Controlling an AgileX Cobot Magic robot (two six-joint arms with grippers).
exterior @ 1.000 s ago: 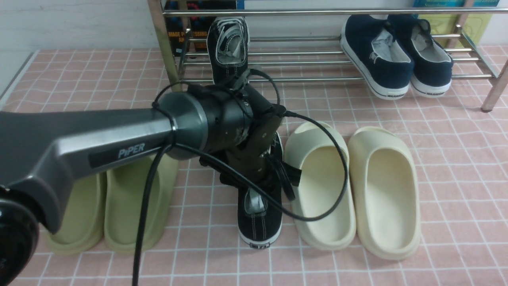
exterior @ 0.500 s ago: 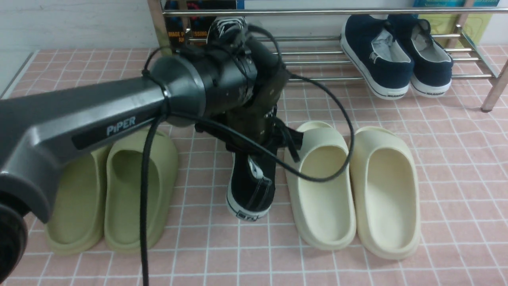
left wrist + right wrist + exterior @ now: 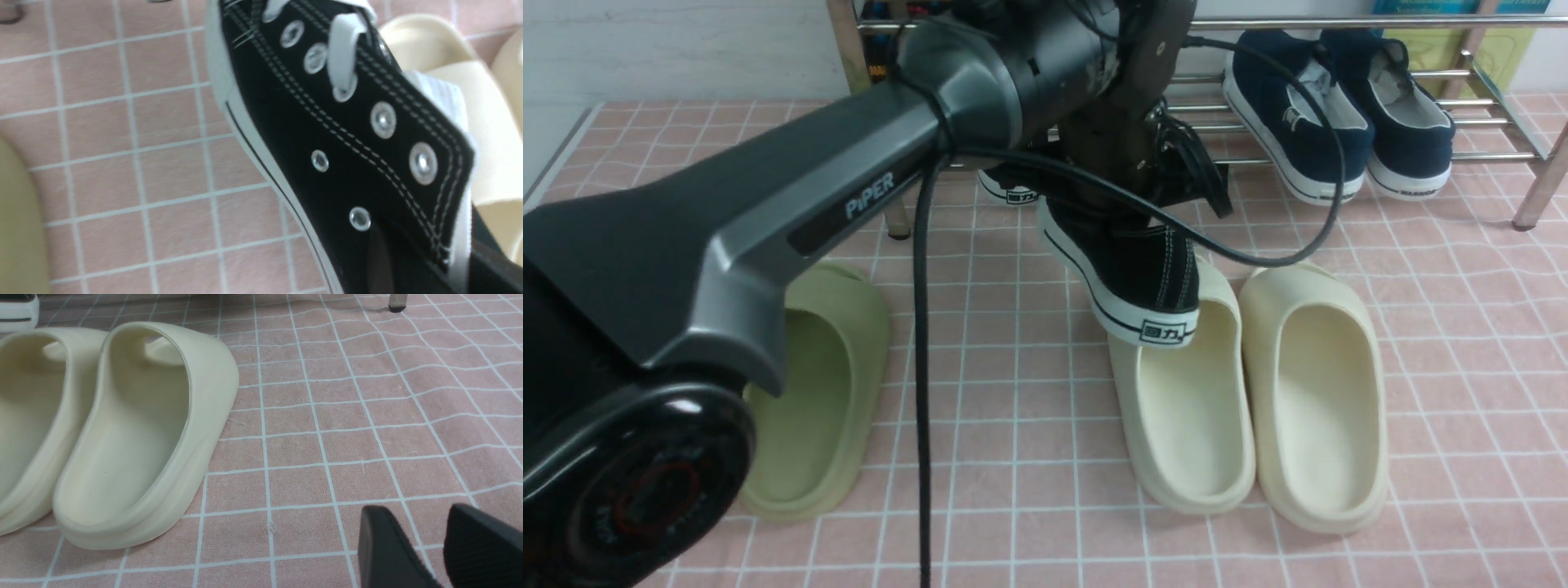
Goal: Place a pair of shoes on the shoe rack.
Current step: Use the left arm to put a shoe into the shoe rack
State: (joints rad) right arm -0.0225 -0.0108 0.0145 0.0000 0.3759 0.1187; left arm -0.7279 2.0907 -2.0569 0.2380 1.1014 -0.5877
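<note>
We are seeing the left jaws (image 3: 412, 261) gripping the black sneaker (image 3: 1131, 261) in front of the shoe rack (image 3: 1339, 23), its long axis slanting to the rack, heel nearer us, and judging that squaring it comes next.

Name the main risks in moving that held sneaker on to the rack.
The lifted black sneaker hangs heel-down over a cream slide, so it might clip it. The arm's looped cable crosses in front of the navy shoes and could snag. The other black sneaker's heel juts out at the chrome rack's front, so it might get bumped.
</note>
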